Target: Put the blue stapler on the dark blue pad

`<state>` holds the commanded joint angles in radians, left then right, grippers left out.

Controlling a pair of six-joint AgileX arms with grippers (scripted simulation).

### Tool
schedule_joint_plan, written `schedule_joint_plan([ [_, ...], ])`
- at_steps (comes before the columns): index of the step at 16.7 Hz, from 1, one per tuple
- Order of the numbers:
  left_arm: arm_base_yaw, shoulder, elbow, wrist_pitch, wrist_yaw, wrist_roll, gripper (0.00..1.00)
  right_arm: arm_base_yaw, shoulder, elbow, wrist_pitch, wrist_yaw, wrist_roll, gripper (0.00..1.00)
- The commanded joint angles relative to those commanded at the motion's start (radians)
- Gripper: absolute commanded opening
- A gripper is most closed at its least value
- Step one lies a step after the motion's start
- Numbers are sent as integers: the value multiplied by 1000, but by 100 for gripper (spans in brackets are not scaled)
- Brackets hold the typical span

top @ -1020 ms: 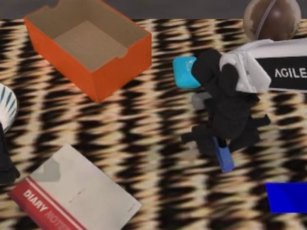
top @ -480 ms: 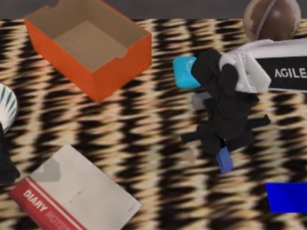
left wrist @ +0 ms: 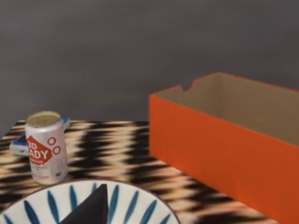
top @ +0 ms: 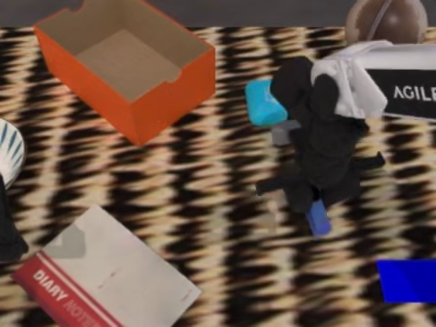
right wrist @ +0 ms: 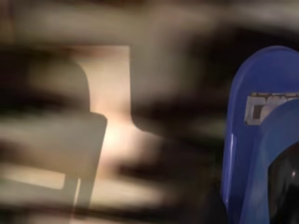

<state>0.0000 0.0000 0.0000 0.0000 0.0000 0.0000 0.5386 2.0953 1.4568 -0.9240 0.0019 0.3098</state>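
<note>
The blue stapler (top: 318, 219) pokes out from under my right gripper (top: 310, 201), which is shut on it in the right half of the table. Up close in the right wrist view, the stapler (right wrist: 254, 140) fills the picture's edge above the blurred striped cloth. The dark blue pad (top: 407, 279) lies flat at the near right edge of the table, apart from the stapler. My left gripper (top: 7, 231) is parked at the left edge.
An open orange box (top: 129, 65) stands at the far left, also seen as the orange box (left wrist: 224, 140). A cyan block (top: 262, 102) lies beside the right arm. A diary notebook (top: 102, 279), a striped plate (left wrist: 131, 205), a drink can (left wrist: 46, 147) and a brown ball (top: 385, 24) are around.
My right arm has shifted slightly toward the far side with the blue stapler, and the stapler's visible end has drawn back with it. The left arm has not moved.
</note>
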Motion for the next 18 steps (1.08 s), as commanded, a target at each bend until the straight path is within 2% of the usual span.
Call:
schedule_joint_plan([
  [6,0,0,0,0,0,0,100,4,-83,164,-262,-1,-3,0],
  [13,0,0,0,0,0,0,100,-2,-96,174,-278,-1,9,0],
  [15,0,0,0,0,0,0,100,-9,-113,156,-278,-1,63,0],
  [18,0,0,0,0,0,0,100,-32,-160,103,-278,0,221,0],
])
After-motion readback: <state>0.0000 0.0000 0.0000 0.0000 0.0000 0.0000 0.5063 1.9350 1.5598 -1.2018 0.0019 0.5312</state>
